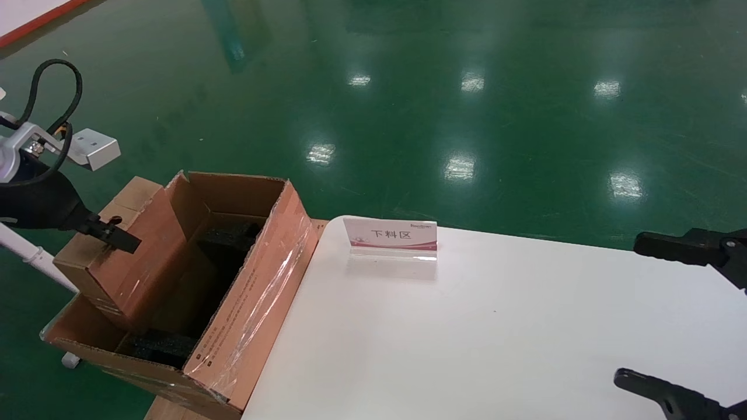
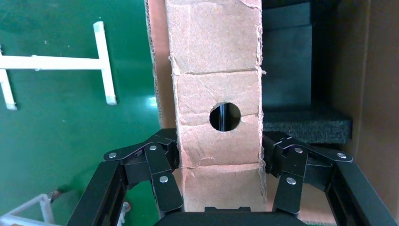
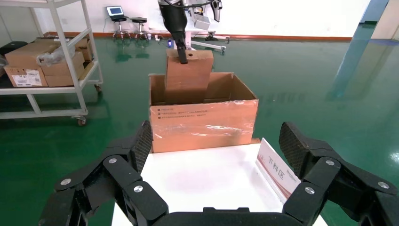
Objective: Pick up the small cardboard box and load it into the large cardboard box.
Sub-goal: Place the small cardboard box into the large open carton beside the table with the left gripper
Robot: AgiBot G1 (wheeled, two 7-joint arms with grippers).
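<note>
We judge the small box (image 2: 216,84) light and stiff, left gripper (image 2: 221,162) clamping its broad sides, right gripper (image 3: 216,155) open.

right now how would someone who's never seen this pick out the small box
Left of the white table stands the large open brown cardboard carton. Partly lowered into it, clamped by the left gripper, is the small plain brown cardboard box, untaped, with a round hole.

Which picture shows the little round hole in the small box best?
The left wrist view: the hole sits close up in the middle of the small box, between the left pincer's fingers. The head view shows it only partly, behind that pincer. The right wrist view, from the open right pincer, doesn't clearly show it.
</note>
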